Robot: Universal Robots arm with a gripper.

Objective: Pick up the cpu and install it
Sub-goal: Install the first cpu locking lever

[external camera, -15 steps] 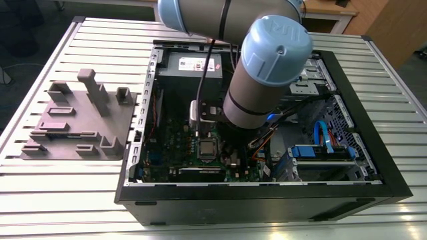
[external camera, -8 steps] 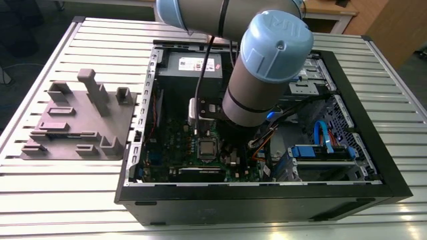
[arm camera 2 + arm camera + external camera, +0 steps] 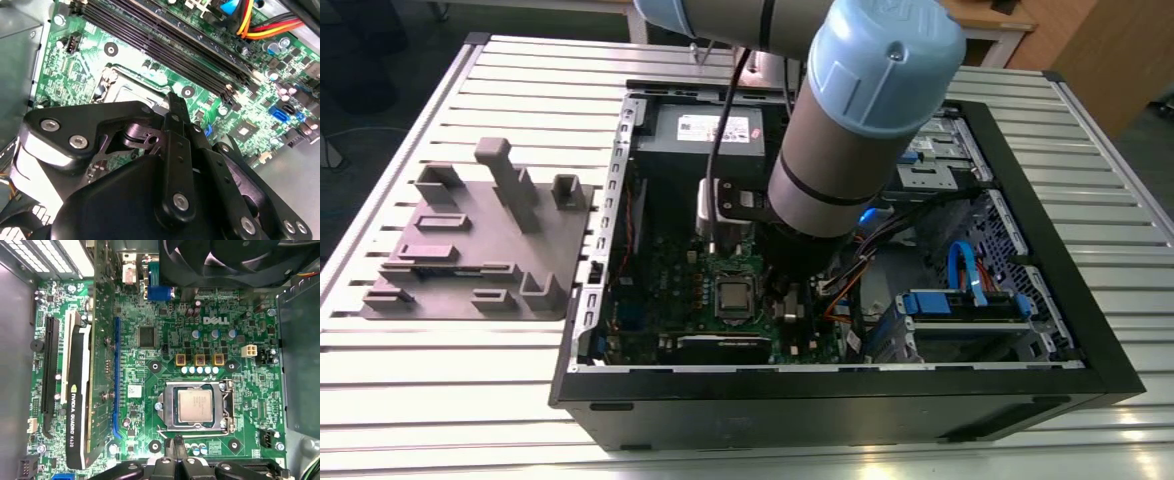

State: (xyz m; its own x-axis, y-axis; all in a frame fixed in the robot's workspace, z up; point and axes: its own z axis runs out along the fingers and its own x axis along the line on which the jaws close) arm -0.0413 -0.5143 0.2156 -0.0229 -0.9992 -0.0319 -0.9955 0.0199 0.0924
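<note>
In the exterior view your arm [image 3: 854, 130] hides the end effector, but both wrist views show that it is closed and not pinching anything. The cpu [image 3: 198, 406] lies seated in the socket frame [image 3: 227, 407] on the green motherboard [image 3: 150, 347], just beyond the end effector [image 3: 178, 447], apart from it.

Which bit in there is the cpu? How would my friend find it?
Look inside the big black open computer case lying on the slatted metal table, at the green circuit board. In the first wrist view, a shiny metal frame sits on that board, and the cpu is the small flat silvery-grey square inside it, plain and smooth among bumpy parts.
</note>
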